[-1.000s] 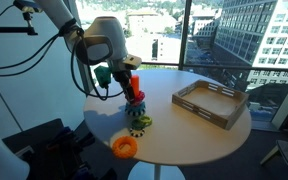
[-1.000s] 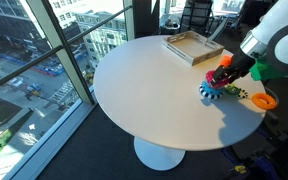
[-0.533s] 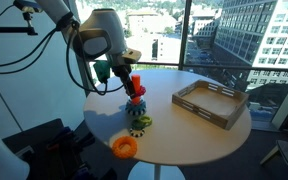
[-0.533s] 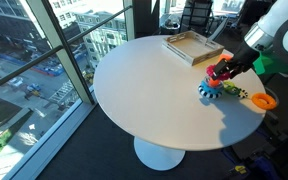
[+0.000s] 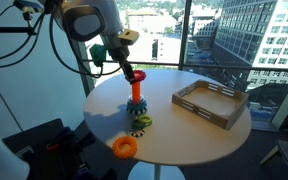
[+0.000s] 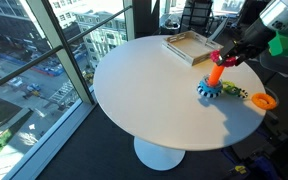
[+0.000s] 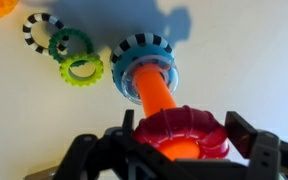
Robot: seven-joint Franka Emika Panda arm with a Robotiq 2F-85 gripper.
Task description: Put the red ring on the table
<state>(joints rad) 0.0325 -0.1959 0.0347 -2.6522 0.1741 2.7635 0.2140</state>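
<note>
My gripper [image 7: 184,135] grips the red ring [image 7: 184,133] and holds it at the top of the upright red-orange peg [image 7: 160,100]. The peg's tip still shows through the ring's hole. The ring also shows in both exterior views [image 5: 138,76] [image 6: 224,58], raised above the peg [image 5: 136,92] [image 6: 216,72] and its blue base [image 5: 135,108] [image 6: 208,90]. The round white table [image 5: 184,125] [image 6: 144,90] lies below. The orange ring [image 5: 125,147] [image 6: 263,101] lies flat on the table near its edge.
Green, yellow-green and black-and-white toothed rings [image 7: 69,52] lie beside the peg base [image 5: 139,124] [image 6: 233,92]. A rectangular wooden tray [image 5: 210,102] [image 6: 192,46] stands at the table's far side. Windows surround the table.
My gripper has risen with the red ring, sliding it from low on the peg up to the peg's tip. The other rings have not moved.
</note>
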